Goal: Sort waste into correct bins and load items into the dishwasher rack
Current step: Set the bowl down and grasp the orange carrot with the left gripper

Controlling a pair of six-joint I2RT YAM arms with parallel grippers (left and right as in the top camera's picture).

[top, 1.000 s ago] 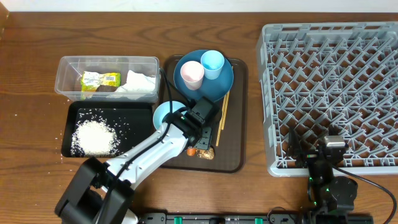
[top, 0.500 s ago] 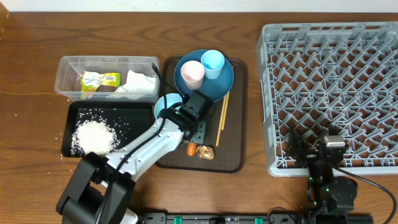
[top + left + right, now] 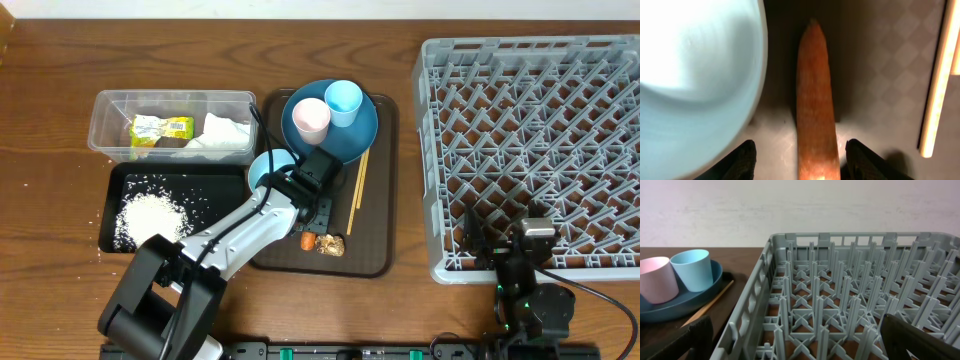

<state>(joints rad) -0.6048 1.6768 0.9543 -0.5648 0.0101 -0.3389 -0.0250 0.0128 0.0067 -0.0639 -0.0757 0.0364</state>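
Observation:
In the left wrist view my left gripper [image 3: 805, 162] is open, its fingers either side of the thin orange carrot stick [image 3: 815, 90] without touching it, on the dark brown serving tray. The light blue bowl [image 3: 695, 75] is just left of the carrot and a chopstick [image 3: 937, 85] lies to the right. From overhead the left gripper [image 3: 316, 208] sits between the bowl [image 3: 266, 166] and the chopsticks [image 3: 356, 190]. The carrot's end [image 3: 306, 240] shows beside the brown food lump [image 3: 331, 244]. The blue plate [image 3: 352, 135] holds the pink cup [image 3: 310, 118] and light blue cup [image 3: 341, 100]. My right gripper [image 3: 530, 240] is open at the dishwasher rack's [image 3: 540, 120] front edge.
The clear tub [image 3: 110, 105] holds the yellow-green wrapper [image 3: 160, 128] and white napkin [image 3: 225, 132]. The black tray [image 3: 220, 180] holds rice [image 3: 150, 215]. The brown serving tray [image 3: 385, 220] is in the middle. The right wrist view looks over the rack [image 3: 840, 305] toward the cups.
My left gripper has shifted a little away from the tray's near edge. The right arm has not moved.

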